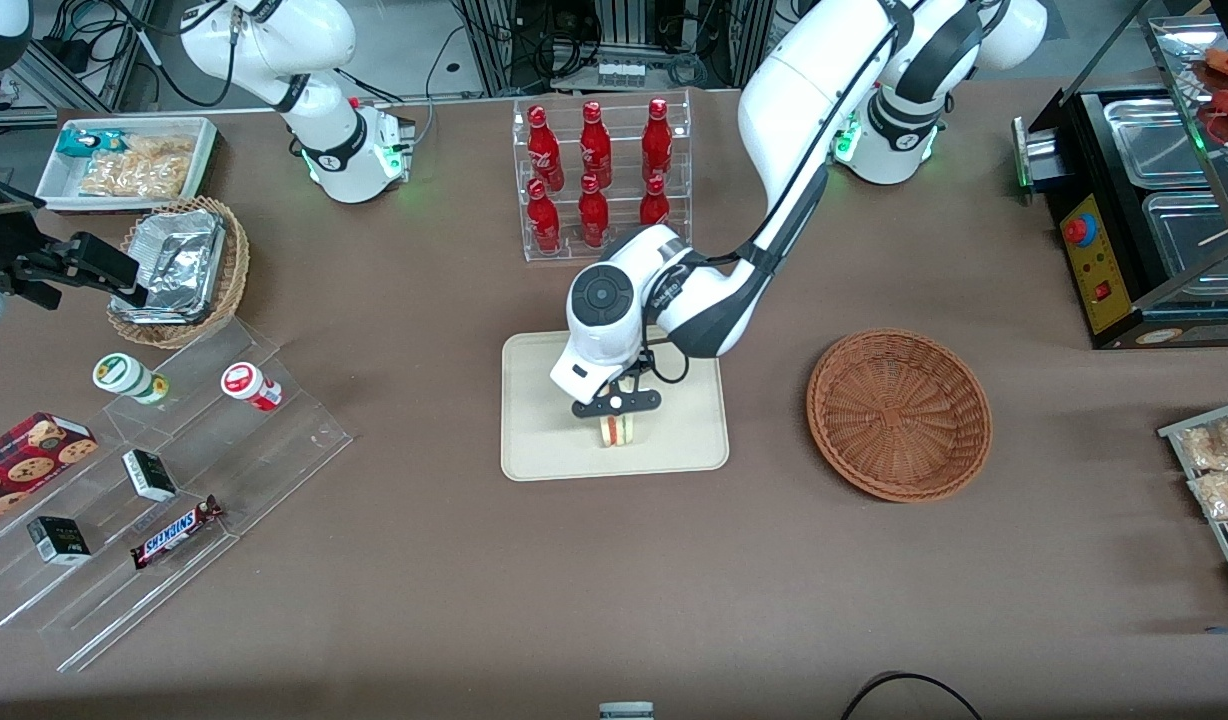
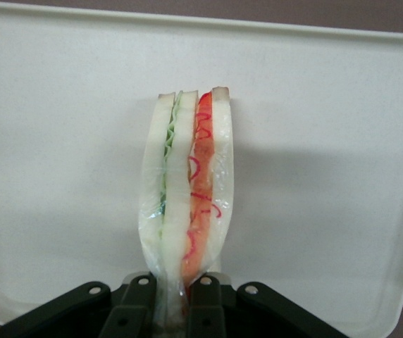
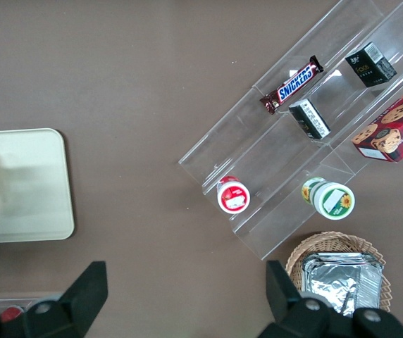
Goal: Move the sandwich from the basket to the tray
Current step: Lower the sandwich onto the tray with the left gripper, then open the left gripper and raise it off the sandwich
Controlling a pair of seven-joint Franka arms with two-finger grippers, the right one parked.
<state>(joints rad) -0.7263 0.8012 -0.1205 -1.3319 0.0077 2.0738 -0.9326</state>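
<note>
The gripper (image 1: pixel 619 404) hangs low over the tray (image 1: pixel 544 440), its fingers (image 2: pixel 205 310) pinched tight on the sandwich (image 2: pixel 187 190), which stands on edge at or just above the tray surface. The basket (image 1: pixel 899 413) sits bare nearby. Looks like the placing step; next it needs to let go and lift straight up.

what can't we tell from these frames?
- Whether the sandwich rests on the tray or hangs just above it: front view, the gripper and wrist cover its top; wrist view looks along it.
- Sandwich's held corner: wrist view, hidden between the fingers, which are shut on it.
- Most of the sandwich and tray: right wrist view, cut off by the frame edge.
- Basket: shown only in the front view.
</note>
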